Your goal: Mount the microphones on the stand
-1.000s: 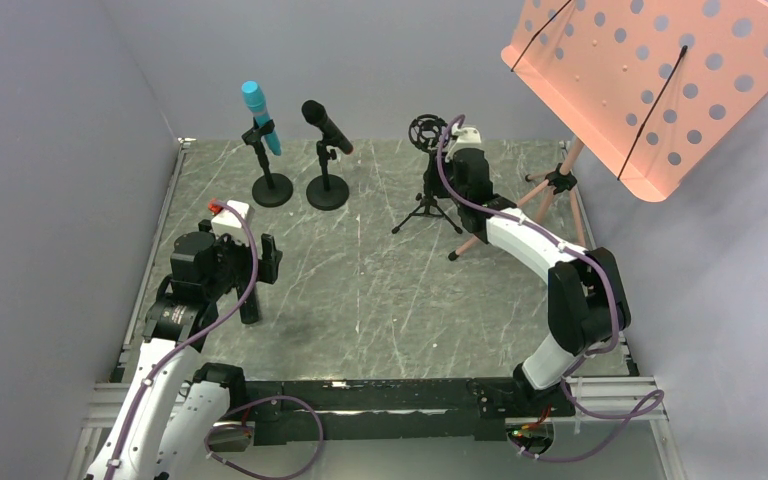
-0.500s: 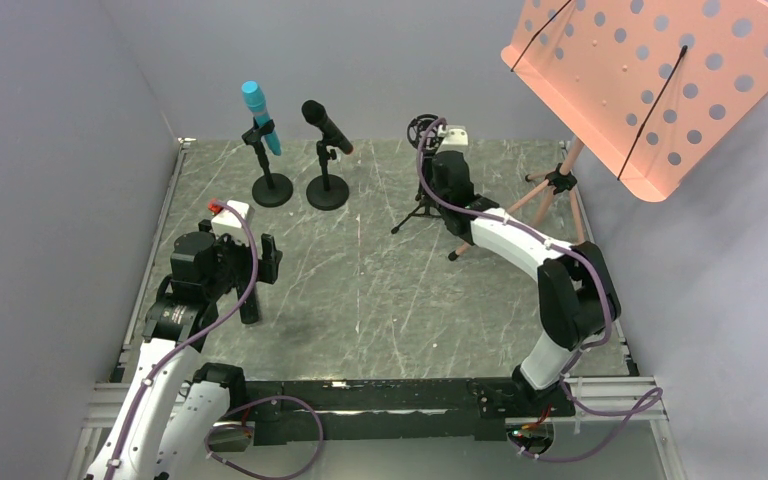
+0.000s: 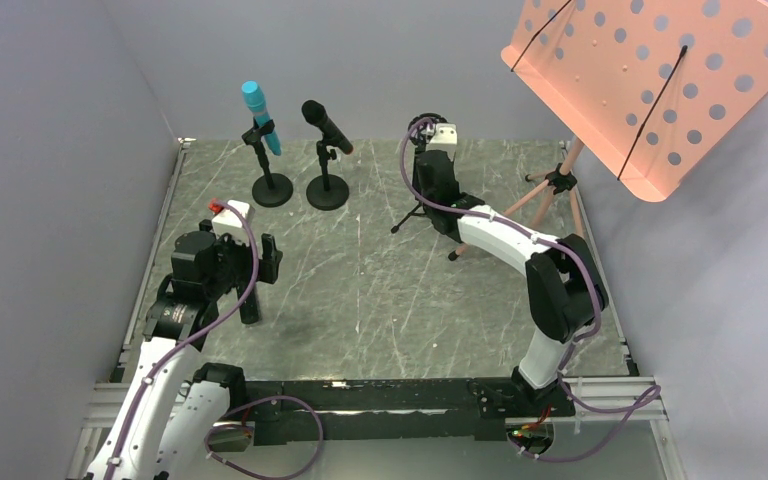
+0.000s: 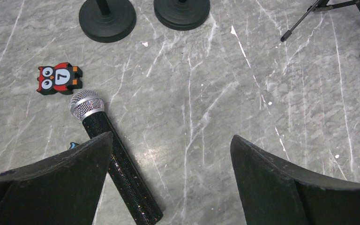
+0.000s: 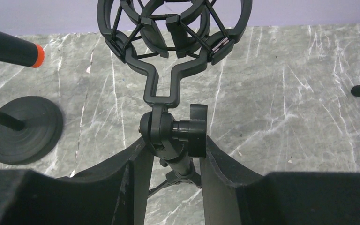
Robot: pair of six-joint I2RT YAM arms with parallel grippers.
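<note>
- Top cam: turquoise mic and orange-cap mic each sit clipped on a round-base stand twd the far-left corner, so 2 of 3 look done.
- The tripod stand is by the middle of the far edge. My right gripper is on it. My left gripper hangs well above the table near the left edge, abt halfway along. The orange music stand leans over the far-right corner, its feet just beside the tripod's.
- Left wrist cam: my fingers are spread wide w/ nothing held. The silver-head mic lies flat on the table, its body passing under my left-hand finger, head pointing to the far edge.
- An owl toy sits just beside the head.
- Risk: the mic lies skewed to my jaws and off-centre, so closing now could roll or squirt it out, or nudge the owl.
- Right wrist cam: my jaws are narrowed abt halfway and look pinched on the stand's swivel joint, under the empty shock mount.
- Risk: the tripod is prob. light, so any sideways pull could tip it or snag its legs on the music stand's. A tilted mount would make mic insertion miss.
</note>
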